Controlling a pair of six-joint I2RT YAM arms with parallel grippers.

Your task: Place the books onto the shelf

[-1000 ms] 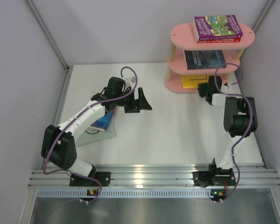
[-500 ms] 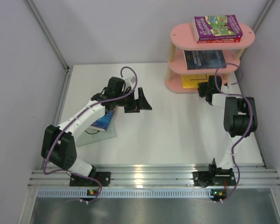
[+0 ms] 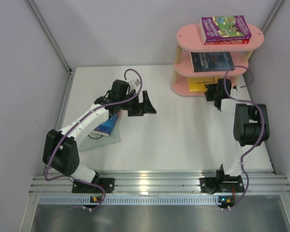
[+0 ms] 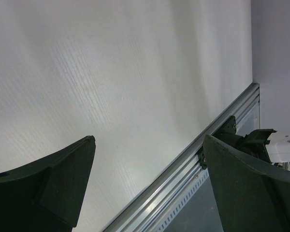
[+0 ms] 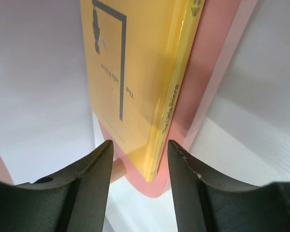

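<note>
The only text that can be read is on the yellow book (image 5: 135, 72), which lies on the bottom board of the shelf (image 3: 183, 38) at the far right. In the right wrist view its cover carries dark grey lettering running sideways: "The" on one line and, beside it, smaller words that look like "little Prince". The spine has a title in the same grey. It is blurred, and only "Prince" at its end can be made out. On the top board, the purple book (image 3: 225, 27) shows yellow title lettering that is too small to read. The navy book (image 3: 211, 61) on the middle board has pale marks, also unreadable. The blue book (image 3: 106, 126) at the near left shows no legible words.
</note>
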